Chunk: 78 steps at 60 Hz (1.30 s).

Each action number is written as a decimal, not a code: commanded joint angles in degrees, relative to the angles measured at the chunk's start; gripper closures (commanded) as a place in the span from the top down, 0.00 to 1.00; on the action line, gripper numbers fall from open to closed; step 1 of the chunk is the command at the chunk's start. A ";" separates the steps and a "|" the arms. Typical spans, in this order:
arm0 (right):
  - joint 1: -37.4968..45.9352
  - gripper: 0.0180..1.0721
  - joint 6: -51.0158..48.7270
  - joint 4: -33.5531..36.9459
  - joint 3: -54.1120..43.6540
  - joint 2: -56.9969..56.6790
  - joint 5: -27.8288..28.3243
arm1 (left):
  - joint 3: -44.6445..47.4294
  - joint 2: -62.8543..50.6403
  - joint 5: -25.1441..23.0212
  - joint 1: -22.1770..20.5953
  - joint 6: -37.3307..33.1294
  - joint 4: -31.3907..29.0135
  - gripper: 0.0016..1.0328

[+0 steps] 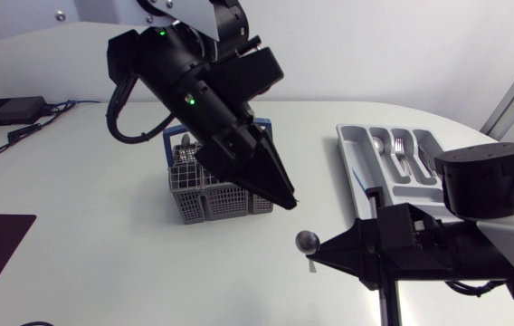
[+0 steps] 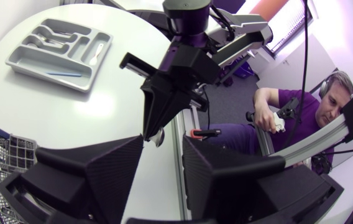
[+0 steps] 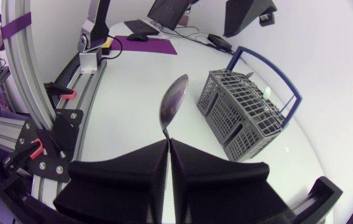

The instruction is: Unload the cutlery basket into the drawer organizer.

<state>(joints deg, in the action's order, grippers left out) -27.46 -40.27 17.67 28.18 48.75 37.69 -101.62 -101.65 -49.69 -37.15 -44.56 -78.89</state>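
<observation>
right gripper (image 3: 168, 143) fingers clenched on the spoon (image 3: 172, 102) handle. It's probably light, stiff, slippery metal, so the neck's the spot. left gripper (image 2: 163, 140) fingers spread, empty.

Spoon (image 3: 172, 102): polished, mirror-glossy metal. Cutlery basket (image 3: 245, 115): grey plastic lattice, matt, with blue handle. Drawer organizer (image 1: 352, 154): smooth grey plastic, slight sheen. Right tool (image 3: 168, 143): matt black. Surface (image 1: 85, 181): smooth, white, matt.

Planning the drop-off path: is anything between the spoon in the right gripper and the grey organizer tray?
Nothing visible does: only bare white table lies between the shiny metal spoon and the grey plastic compartmented organizer tray.
</observation>
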 commanded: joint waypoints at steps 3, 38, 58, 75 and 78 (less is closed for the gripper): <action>3.91 0.08 -3.41 0.96 -1.38 0.20 0.01 | 0.11 2.07 -1.02 2.78 4.92 3.39 0.89; 20.43 0.08 -11.50 0.70 -4.10 1.17 0.72 | 14.79 12.52 10.23 8.93 18.89 22.20 0.91; 37.75 0.08 -20.81 -1.15 -1.20 8.03 3.70 | 20.32 14.55 20.16 9.81 22.49 28.09 0.91; 51.11 0.08 -27.58 -5.19 2.75 16.11 5.46 | 24.02 15.78 24.73 10.43 23.20 31.17 0.91; 52.78 0.08 -28.28 -6.42 3.54 17.43 5.55 | 24.10 15.78 24.82 10.60 23.29 31.17 0.91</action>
<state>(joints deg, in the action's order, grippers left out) 22.85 -65.32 12.80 29.36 64.07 42.28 -79.20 -87.24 -25.21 -27.27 -22.44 -48.05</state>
